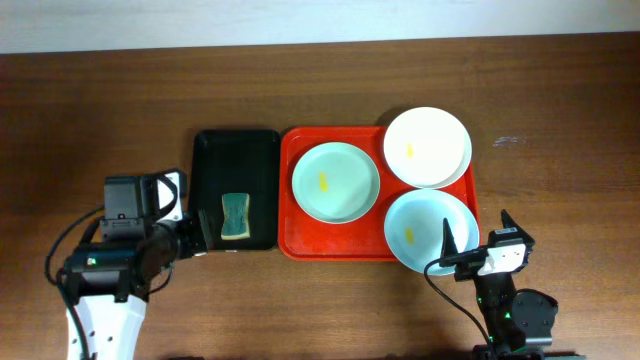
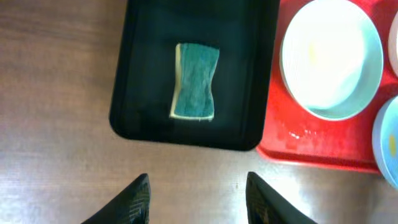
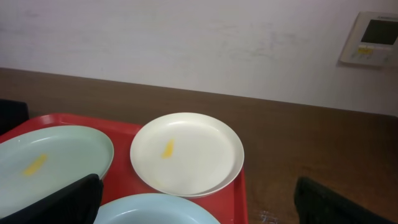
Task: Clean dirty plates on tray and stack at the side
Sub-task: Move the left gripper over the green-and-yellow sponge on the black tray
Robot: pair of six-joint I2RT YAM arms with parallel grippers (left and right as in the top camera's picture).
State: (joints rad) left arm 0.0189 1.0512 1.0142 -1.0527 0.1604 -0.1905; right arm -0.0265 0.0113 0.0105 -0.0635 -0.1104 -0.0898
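Standing on the brown table (image 1: 100,100): one red tray (image 1: 330,243), holding all three plates.

- Mint plate (image 1: 335,182): left half of the tray, fully inside the rim, a yellow smear in its middle. In the left wrist view glare washes the smear almost white.
- White plate (image 1: 427,147): far right corner, overhanging the far rim, with a yellow smear. The right wrist view shows a double edge on its near side; whether that is shadow or rim cannot be told.
- Pale blue plate (image 1: 415,225): near right corner, overhanging the near rim, with a small yellow smear. One right finger crosses its right side from overhead. Both wrist views cut it off to a sliver.

Black tray (image 1: 215,170): just left of the red tray, edges touching or nearly so. It holds a green sponge (image 1: 236,216) with a pale layer along one side, lying flat at the near end.

Left gripper (image 2: 198,196): above the left edge of the black tray, at its near corner, fingers moderately apart with nothing between them. Only the tips show; overhead the arm body hides them.

Right gripper (image 3: 198,193): at the tray's near right corner, fingers spread wide, gripping nothing, the blue plate's rim below the gap. Contact with the plate cannot be judged.

Wall panel (image 3: 373,38): cropped by the frame edge, its markings unreadable.
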